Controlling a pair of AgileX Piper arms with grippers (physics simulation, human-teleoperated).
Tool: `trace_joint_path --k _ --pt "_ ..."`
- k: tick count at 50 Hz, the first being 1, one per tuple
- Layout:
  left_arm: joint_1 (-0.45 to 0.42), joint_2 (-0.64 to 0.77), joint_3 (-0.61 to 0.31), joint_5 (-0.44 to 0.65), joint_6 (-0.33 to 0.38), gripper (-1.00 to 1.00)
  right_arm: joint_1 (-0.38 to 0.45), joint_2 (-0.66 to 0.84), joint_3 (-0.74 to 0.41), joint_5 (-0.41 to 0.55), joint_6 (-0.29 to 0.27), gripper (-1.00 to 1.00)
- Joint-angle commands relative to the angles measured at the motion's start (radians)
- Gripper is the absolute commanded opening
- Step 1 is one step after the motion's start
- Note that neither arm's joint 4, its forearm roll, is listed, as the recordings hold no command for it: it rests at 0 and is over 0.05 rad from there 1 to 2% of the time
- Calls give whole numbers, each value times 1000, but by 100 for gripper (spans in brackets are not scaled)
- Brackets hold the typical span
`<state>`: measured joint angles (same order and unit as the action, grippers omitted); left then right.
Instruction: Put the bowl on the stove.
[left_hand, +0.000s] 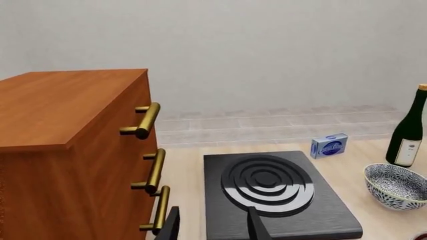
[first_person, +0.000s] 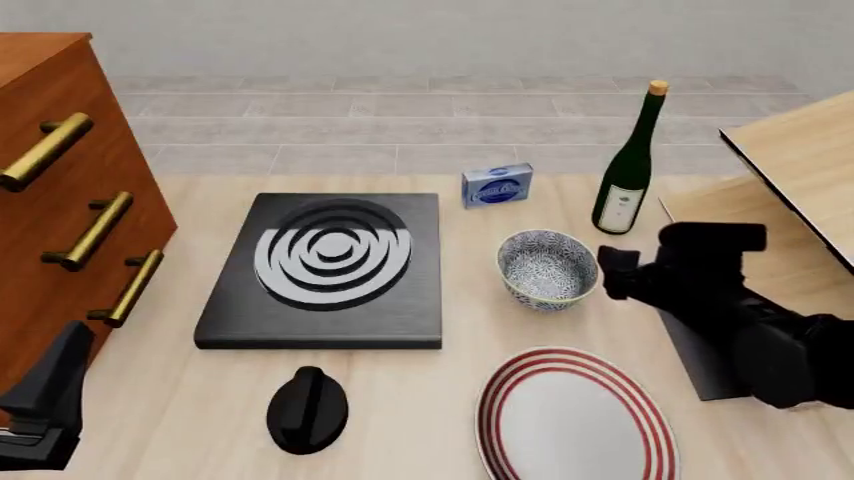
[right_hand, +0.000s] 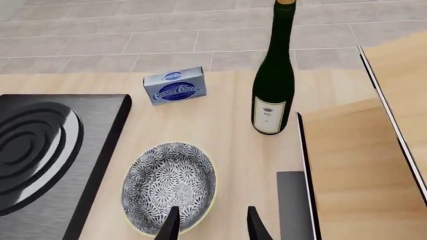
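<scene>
The right gripper (right_hand: 210, 225) hangs with its fingers parted and empty, just to the right of the bowl (first_person: 547, 268), which sits right of centre in the front view, just right of the stove (first_person: 327, 270). The left gripper (left_hand: 213, 227), low in the lower-left corner, is likewise spread with nothing between its fingers. Beyond the bowl stands a wine bottle (first_person: 627, 165).

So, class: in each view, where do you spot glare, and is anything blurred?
Front view: a bright sheen band crosses the stove burner rings. Left wrist view: the same glare on the rings. Right wrist view: faint highlight down the wine bottle. All three views are sharp.
</scene>
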<state>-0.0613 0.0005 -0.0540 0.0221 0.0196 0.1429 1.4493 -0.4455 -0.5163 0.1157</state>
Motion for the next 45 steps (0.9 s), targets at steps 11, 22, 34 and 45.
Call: trace_joint_path --k 11,22,34,45 --pt "2 0 0 1 0 100 13 116 -64 5 13 100" --pt "0 0 2 0 -2 100 14 153 -91 4 17 100" --pt "3 0 5 -2 -4 100 17 201 -109 -14 14 100" --pt "4 0 8 -6 -3 100 20 239 -117 -31 17 100"
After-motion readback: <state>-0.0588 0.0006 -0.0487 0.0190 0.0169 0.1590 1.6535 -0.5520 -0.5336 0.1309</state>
